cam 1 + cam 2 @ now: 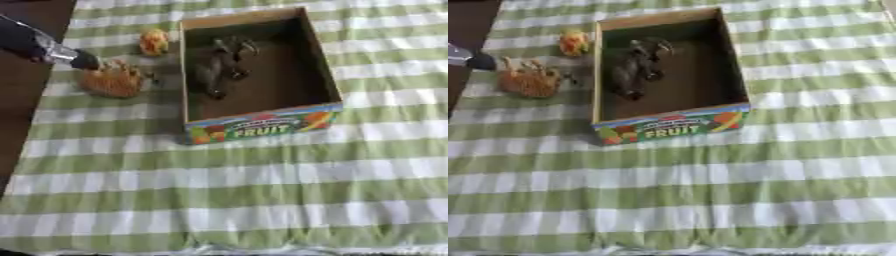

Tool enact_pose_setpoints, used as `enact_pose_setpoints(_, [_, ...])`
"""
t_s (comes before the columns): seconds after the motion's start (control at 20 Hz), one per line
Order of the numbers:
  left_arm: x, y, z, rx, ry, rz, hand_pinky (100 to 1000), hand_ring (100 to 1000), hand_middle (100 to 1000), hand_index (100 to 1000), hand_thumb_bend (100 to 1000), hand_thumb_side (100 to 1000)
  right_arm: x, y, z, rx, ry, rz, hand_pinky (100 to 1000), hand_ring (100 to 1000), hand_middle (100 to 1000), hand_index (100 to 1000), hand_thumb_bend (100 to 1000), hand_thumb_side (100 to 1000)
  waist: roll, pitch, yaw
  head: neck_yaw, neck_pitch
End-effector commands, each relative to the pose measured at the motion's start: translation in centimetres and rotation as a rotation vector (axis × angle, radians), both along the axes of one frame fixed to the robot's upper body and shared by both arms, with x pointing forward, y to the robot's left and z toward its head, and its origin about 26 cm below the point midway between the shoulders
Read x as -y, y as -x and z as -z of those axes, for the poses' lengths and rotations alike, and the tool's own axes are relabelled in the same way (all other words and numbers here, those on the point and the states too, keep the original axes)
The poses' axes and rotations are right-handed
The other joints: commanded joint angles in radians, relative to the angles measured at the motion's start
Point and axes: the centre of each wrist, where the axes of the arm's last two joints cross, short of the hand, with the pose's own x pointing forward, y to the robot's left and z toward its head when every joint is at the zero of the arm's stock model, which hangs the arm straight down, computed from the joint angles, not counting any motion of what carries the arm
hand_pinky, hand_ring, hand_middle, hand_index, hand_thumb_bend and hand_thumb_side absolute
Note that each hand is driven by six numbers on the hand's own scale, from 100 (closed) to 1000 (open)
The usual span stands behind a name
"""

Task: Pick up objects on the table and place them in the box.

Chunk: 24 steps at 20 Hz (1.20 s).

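Left eye view, left robot hand (112, 70) reaching in from upper left, fingertip at left edge of orange object (111, 83)

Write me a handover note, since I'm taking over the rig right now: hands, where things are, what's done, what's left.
Left hand: reaches in from the upper left and has a fingertip at the left edge of an orange object on the cloth left of the box; its fingers are not closed around it.
Right hand: not in view.
Fruit box: open, standing on the green and white checked cloth.
Done: one dark grey object already lies inside the box, shape hard to make out.
Left: the orange object by the hand, and a small yellow and orange object further back, also left of the box.
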Motion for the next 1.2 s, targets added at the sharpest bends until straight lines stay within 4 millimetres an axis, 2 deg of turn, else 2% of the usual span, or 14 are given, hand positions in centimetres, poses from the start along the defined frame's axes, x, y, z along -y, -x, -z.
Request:
enact_pose_setpoints(0.05, [-0.5, -0.6, -0.6, -0.065, -0.038, -0.055, 662, 855, 857, 998, 828, 838, 0.0, 0.6, -0.8, 0.028, 0.003, -0.003, 766, 821, 776, 881, 100, 998, -0.003, -0.023, -0.003, 0.006, -0.005])
enact_pose_setpoints(0.4, [-0.4, -1.9, 0.0, -0.166, -0.026, -0.068, 665, 858, 864, 983, 728, 717, 0.1, 0.5, -0.6, 0.015, -0.007, 0.005, 766, 820, 774, 874, 100, 1000, -0.003, -0.017, -0.01, 0.01, -0.01])
enact_pose_setpoints(0.75, [-0.2, -3.1, 0.9, -0.237, -0.02, -0.065, 661, 850, 860, 997, 641, 632, 0.1, 0.5, -0.6, 0.006, -0.017, 0.002, 767, 819, 773, 867, 100, 1000, -0.001, -0.009, -0.02, 0.02, -0.015])
enact_pose_setpoints(1.2, [-0.3, -4.5, 2.3, -0.31, -0.017, -0.049, 654, 847, 864, 972, 527, 548, 0.1, 0.5, -0.5, -0.008, -0.032, 0.004, 769, 820, 773, 866, 100, 1000, 0.004, 0.0, -0.033, 0.03, -0.027])
